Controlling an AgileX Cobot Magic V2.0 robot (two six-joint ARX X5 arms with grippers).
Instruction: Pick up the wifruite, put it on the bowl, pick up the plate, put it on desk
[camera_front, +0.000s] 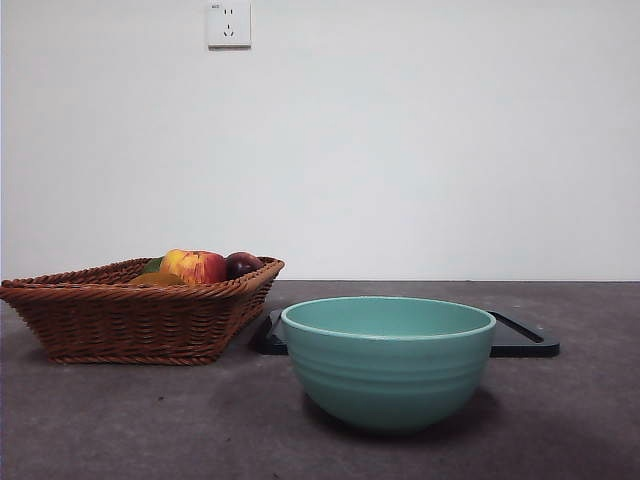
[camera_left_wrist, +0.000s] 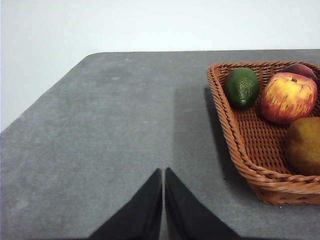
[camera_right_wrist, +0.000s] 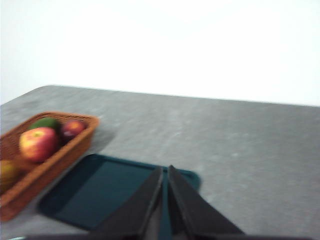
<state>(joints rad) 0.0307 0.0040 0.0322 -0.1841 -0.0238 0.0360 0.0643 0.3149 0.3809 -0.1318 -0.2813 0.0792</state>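
Observation:
The wifruite (camera_left_wrist: 303, 146), a brownish-olive fruit, lies in the brown wicker basket (camera_left_wrist: 231, 131) beside a red-yellow apple (camera_left_wrist: 287, 98), and in the front view it barely shows above the rim (camera_front: 155, 279). The pale teal bowl (camera_front: 388, 365) stands empty on the dark grey desk (camera_front: 120, 425). Behind it lies the plate (camera_front: 522, 340), a flat black rectangular tray (camera_right_wrist: 110, 192) with nothing on it. My left gripper (camera_left_wrist: 163, 172) hangs shut over bare desk beside the basket. My right gripper (camera_right_wrist: 165, 170) is shut above the plate's edge. Neither arm shows in the front view.
The basket (camera_front: 130, 320) at the left also holds a dark green fruit (camera_left_wrist: 241, 87) and a dark red plum (camera_front: 242, 263). The desk's rounded far corner (camera_left_wrist: 92, 55) and side edge lie well away from my left gripper. A white wall with a socket (camera_front: 228, 24) stands behind.

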